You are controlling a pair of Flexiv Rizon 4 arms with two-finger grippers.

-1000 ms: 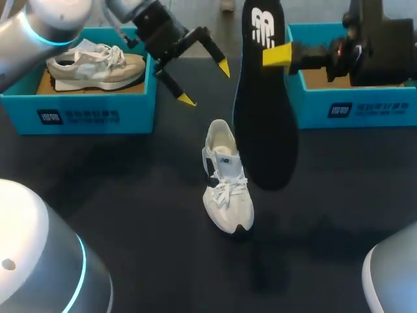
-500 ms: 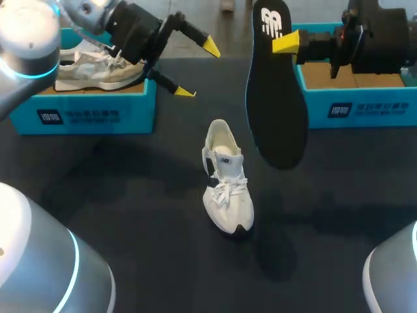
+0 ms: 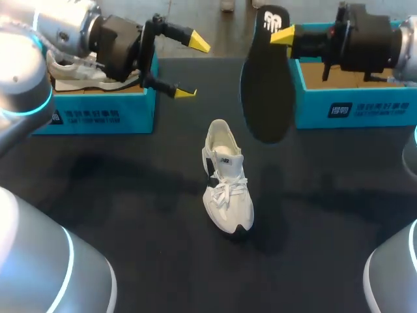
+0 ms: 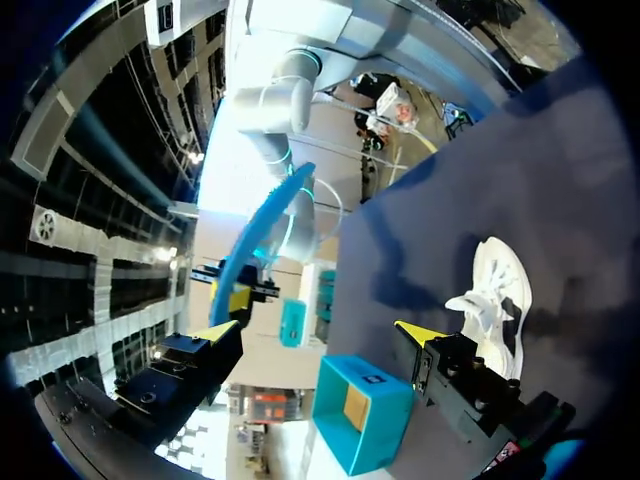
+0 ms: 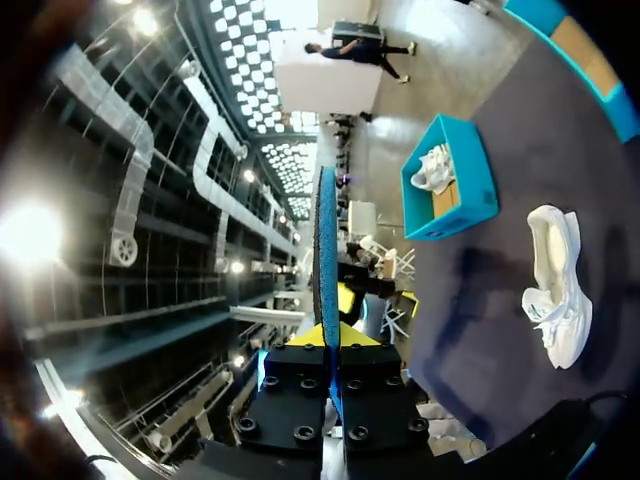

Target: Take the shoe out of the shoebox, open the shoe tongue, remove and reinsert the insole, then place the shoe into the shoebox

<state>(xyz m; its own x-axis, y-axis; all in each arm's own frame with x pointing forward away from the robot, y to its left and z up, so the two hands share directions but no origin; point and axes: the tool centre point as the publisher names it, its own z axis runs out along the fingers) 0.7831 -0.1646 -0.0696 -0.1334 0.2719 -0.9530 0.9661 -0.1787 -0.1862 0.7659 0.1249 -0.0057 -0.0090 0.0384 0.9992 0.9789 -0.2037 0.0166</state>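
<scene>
Left claw [image 3: 193,68] has swung back toward its shoebox [image 3: 98,112], fingers spread and empty, clearing room. Right claw [image 3: 281,36] moves lower, clenched on the insole [image 3: 264,91], which dangles above the shoe [image 3: 226,186] on the tabletop [image 3: 130,195], likely poised for reinsertion.

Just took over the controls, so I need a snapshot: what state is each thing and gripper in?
white shoe: upright on the table, insole out
insole: hanging in the air from the right gripper
right gripper: shut on the insole
left gripper: open, empty
left shoebox: open, beige shoe inside
right shoebox: open, no shoe visible inside
</scene>
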